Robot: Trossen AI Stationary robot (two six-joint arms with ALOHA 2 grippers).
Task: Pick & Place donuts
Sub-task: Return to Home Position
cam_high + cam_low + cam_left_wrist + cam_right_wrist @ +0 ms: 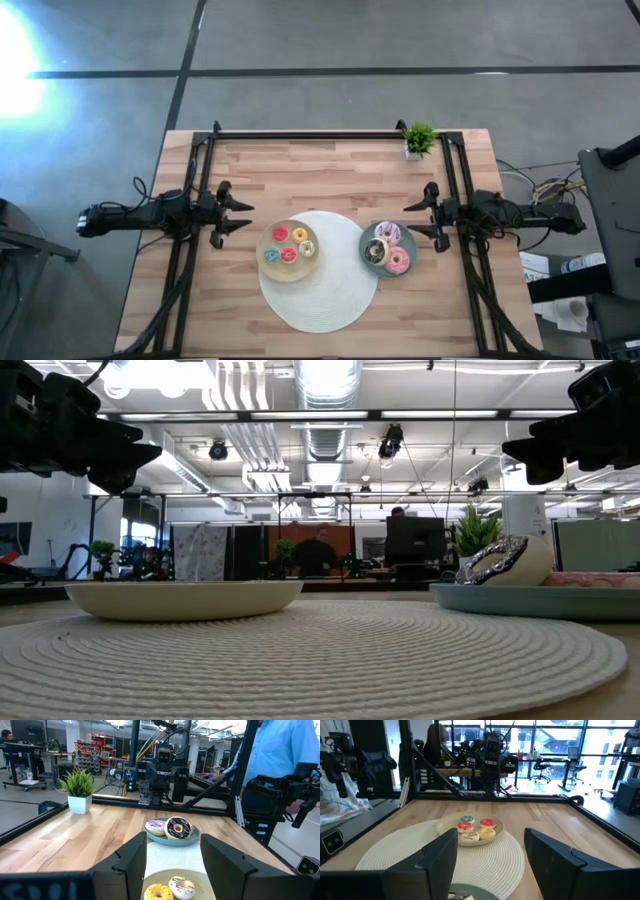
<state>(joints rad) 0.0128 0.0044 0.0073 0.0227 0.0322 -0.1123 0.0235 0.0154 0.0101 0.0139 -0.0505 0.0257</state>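
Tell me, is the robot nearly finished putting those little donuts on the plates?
It looks essentially done. Five mini donuts sit on the beige plate and three larger donuts on the teal plate; I see none loose on the table or white mat. Nothing is in hand: the left claw and right claw are open, empty, out at the table's sides. Probably only parking is left.

The high camera hangs well above, looking straight down on the whole table (pixel 330 170). The low camera sits close at the white mat's (pixel 300 650) 6 o'clock edge, facing 12. Wrist cameras look level past the left gripper (pixel 173 839) toward 3 o'clock and the right gripper (pixel 491 832) toward 9; both see the beige plate (pixel 165 873) and teal plate (pixel 172 842).
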